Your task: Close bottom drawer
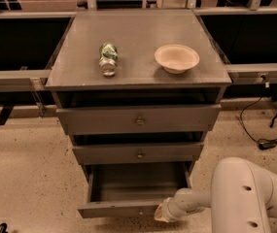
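The bottom drawer (128, 188) is the lowest grey drawer of the cabinet. It stands pulled out, showing an empty shallow tray. Its slim front panel (113, 210) faces the floor edge of the view. My gripper (161, 212) is at the right end of that front panel, at the end of the white arm (235, 193) that reaches in from the lower right. It looks to be against the panel.
The middle drawer (139, 153) and top drawer (139, 120) are nearly shut. On the cabinet top (138, 42) lie a green can (108, 58) on its side and a beige bowl (177, 58). Cables (267, 142) lie on the floor at right.
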Action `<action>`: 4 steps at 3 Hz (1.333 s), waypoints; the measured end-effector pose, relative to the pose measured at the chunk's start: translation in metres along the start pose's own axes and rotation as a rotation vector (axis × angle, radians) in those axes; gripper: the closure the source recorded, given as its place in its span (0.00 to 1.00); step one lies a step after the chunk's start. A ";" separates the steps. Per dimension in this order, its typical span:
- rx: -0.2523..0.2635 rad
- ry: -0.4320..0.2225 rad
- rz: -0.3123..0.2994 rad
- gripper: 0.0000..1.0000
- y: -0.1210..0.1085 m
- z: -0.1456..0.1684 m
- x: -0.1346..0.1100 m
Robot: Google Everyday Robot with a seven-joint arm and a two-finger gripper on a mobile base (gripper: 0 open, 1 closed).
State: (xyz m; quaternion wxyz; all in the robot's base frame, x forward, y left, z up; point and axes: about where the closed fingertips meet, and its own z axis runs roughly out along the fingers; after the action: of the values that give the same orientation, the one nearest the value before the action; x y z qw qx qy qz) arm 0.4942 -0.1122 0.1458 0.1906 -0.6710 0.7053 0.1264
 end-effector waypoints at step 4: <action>0.003 -0.001 0.000 0.05 0.001 0.001 -0.001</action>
State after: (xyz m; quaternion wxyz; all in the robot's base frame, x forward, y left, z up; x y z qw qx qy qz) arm 0.4930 -0.1111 0.1456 0.1919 -0.6705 0.7056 0.1256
